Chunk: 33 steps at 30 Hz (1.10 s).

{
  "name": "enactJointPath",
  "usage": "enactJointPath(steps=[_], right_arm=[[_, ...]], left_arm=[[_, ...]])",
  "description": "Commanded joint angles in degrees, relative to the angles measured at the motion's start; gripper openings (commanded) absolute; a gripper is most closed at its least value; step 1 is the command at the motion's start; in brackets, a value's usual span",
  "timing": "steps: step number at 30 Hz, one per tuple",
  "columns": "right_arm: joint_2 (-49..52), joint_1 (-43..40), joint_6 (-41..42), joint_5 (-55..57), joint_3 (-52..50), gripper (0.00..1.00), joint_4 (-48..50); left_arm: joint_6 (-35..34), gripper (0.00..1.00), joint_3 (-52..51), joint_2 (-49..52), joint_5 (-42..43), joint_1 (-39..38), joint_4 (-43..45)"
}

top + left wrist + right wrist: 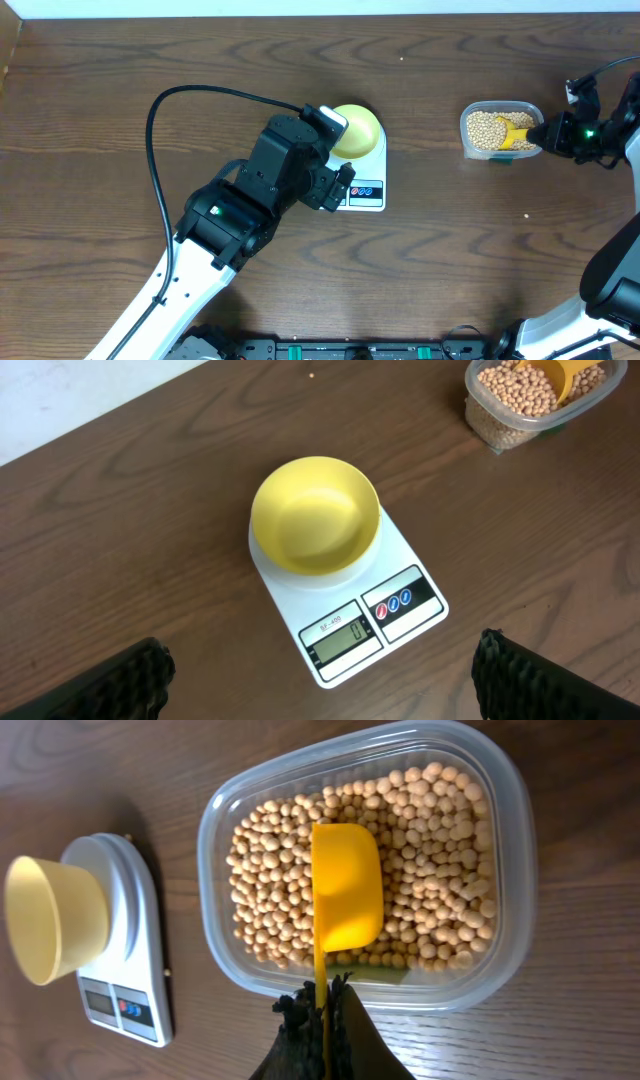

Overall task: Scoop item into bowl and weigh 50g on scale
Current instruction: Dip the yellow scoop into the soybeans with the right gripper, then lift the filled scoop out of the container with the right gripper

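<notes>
The pale yellow-green bowl (pixel 358 128) stands empty on the white scale (pixel 366 192); both show in the left wrist view, bowl (pixel 315 515) and scale (pixel 400 610), whose display reads 0. My left gripper (pixel 320 680) is open and empty, hovering high above the scale's left side. Tan beans (pixel 485 128) fill a clear tub (pixel 478 150) at the right. My right gripper (pixel 322 1010) is shut on the handle of a yellow scoop (pixel 345 885), whose cup lies over the beans (pixel 430 870) in the tub (pixel 500 920). The bowl (pixel 50 920) and scale (pixel 130 970) also show there at left.
The left arm's black body (pixel 280 175) and its cable (pixel 200 92) hang over the table left of the scale. The right arm (pixel 600 130) reaches in from the right edge. The brown wooden table (pixel 450 250) surrounds everything.
</notes>
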Motion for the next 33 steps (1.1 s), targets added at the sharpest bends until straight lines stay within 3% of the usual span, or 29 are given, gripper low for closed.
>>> enactJointPath(steps=[1,6,14,26,33], right_arm=[[-0.04,-0.98,1.99,-3.37,-0.74,0.01,0.39],[-0.04,-2.08,3.21,-4.70,-0.74,0.01,0.31],[-0.04,-5.46,3.21,-16.09,-0.74,0.01,-0.31],[-0.04,-11.56,0.79,-17.66,-0.74,0.01,-4.07],[-0.04,-14.56,0.81,-24.55,-0.74,0.01,-4.13]], left_arm=[[0.17,0.97,-0.59,-0.09,-0.74,-0.22,-0.15],[0.17,0.97,-0.59,-0.09,-0.74,-0.22,-0.15],[0.17,0.97,-0.59,-0.09,-0.74,-0.22,-0.15],[0.17,0.97,-0.59,-0.09,-0.74,-0.22,-0.15],[0.17,0.97,-0.59,-0.09,-0.74,-0.22,-0.15]])
